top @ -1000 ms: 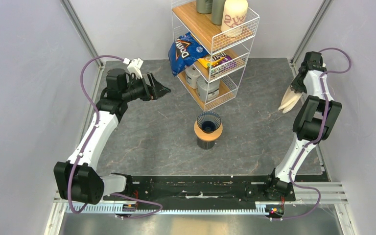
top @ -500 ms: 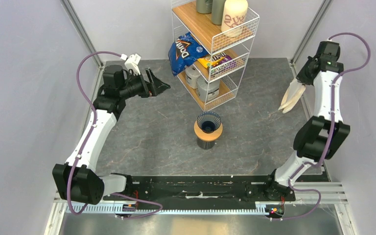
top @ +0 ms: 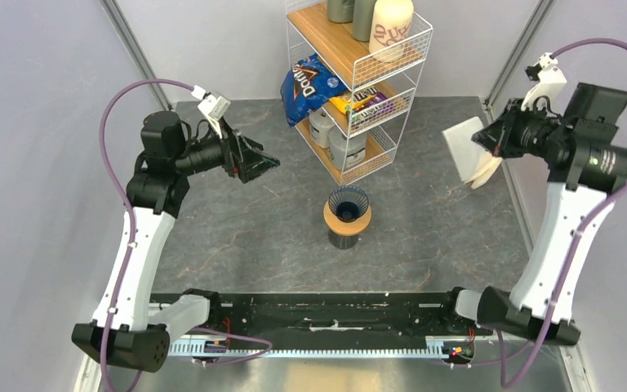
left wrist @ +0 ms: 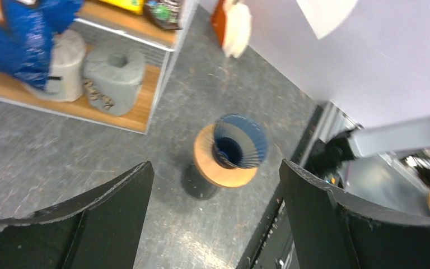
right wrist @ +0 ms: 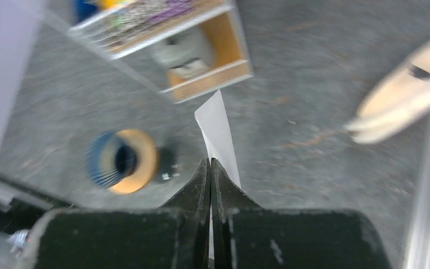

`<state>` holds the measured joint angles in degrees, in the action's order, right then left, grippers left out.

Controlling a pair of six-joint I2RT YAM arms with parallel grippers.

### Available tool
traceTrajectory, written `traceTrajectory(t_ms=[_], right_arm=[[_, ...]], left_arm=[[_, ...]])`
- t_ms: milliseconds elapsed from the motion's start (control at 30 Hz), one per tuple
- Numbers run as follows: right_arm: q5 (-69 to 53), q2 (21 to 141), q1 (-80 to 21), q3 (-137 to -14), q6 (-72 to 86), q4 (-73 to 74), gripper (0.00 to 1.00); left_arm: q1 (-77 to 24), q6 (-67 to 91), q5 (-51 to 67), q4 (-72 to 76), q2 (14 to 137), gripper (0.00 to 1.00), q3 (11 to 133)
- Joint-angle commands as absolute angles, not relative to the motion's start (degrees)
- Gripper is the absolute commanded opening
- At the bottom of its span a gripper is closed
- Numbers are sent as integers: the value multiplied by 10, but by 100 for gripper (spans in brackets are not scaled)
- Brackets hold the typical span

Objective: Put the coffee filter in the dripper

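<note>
- The right hand is pinched together on one edge of the coffee filter. It holds the filter in the air above the right edge of the worktop, well apart from the dripper. A grip on the rim alone probably leaves the paper free to hang down and go in point-first.
- In the right wrist view the filter sticks out flat beyond the closed fingertips, so I judge it has not yet been opened into a cone.
- The dripper sits mouth-up in a wooden ring on a dark cup at the middle of the worktop. That seat holds it steady and leaves its mouth open from above.
- The left hand is spread wide apart and holds nothing. It hangs over the left side of the worktop, aimed at the dripper, seemingly ready to steady it or to help seat the paper.
- A cream fan-shaped stack lies by the right edge, below the raised filter.
</note>
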<state>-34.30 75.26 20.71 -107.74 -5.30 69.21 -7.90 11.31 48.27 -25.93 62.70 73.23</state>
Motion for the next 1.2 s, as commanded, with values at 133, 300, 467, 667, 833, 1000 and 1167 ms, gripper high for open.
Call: traceTrajectory(t_ms=[133,300,467,667,833,1000,1167], right_arm=[[-607,686,105,-1017,34,656,0],[-645,691,19,-1001,116,563,0],[-643,695,-60,-1003,119,550,0],[-613,697,-134,-1010,66,585,0],[-577,703,-195,-1022,34,608,0],[-567,712,-218,-1032,25,611,0],[-560,718,-239,-1038,12,621,0]], left_arm=[[-169,29,553,-291,618,87,784],[-279,2,506,-288,662,87,822],[-335,-41,480,-260,681,86,835],[-363,-26,506,-270,702,72,862],[-372,-21,533,-287,698,68,862],[-380,-19,532,-297,697,64,855],[-383,-12,538,-297,695,54,853]])
